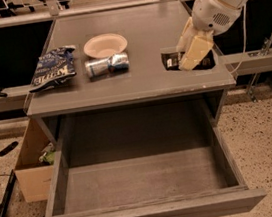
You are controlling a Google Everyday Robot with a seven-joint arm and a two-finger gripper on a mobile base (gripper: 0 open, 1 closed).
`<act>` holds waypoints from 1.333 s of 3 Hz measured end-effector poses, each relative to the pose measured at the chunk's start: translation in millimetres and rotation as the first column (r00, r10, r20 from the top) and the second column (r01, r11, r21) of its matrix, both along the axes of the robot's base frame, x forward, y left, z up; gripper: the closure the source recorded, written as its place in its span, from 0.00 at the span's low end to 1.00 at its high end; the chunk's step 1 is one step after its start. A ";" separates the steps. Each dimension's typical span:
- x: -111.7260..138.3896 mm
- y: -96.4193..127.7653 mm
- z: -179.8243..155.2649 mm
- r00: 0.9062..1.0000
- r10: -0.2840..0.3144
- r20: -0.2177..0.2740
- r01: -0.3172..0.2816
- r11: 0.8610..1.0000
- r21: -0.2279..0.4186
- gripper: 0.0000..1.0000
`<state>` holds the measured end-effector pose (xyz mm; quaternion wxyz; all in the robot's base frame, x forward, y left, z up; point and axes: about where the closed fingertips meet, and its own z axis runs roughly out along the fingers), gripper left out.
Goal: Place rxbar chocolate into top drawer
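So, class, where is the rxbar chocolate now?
In the camera view, the rxbar chocolate is held by the tool above the table near its right front corner, right of the silver can.

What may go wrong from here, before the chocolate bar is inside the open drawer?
1. The rxbar chocolate is held in the gripper above the table near its right front corner. A poor grasp might let it fall to the floor.
2. The top drawer sits lower, with its back part under the tabletop. If released too early or too far right, the bar may land on the table or the floor.
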<state>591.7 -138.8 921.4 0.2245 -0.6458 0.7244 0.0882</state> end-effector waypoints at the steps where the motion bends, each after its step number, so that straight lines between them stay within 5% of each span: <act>1: -43.9 -5.9 35.7 0.999 0.015 0.048 -0.015 1.000 0.000 1.00; 2: -43.9 -2.0 31.9 0.999 0.011 0.042 -0.012 1.000 0.010 1.00; 3: -69.7 3.1 31.9 0.998 -0.023 0.058 0.018 0.997 0.076 1.00; 4: -112.6 9.5 32.0 0.991 -0.100 0.089 0.082 0.978 0.189 1.00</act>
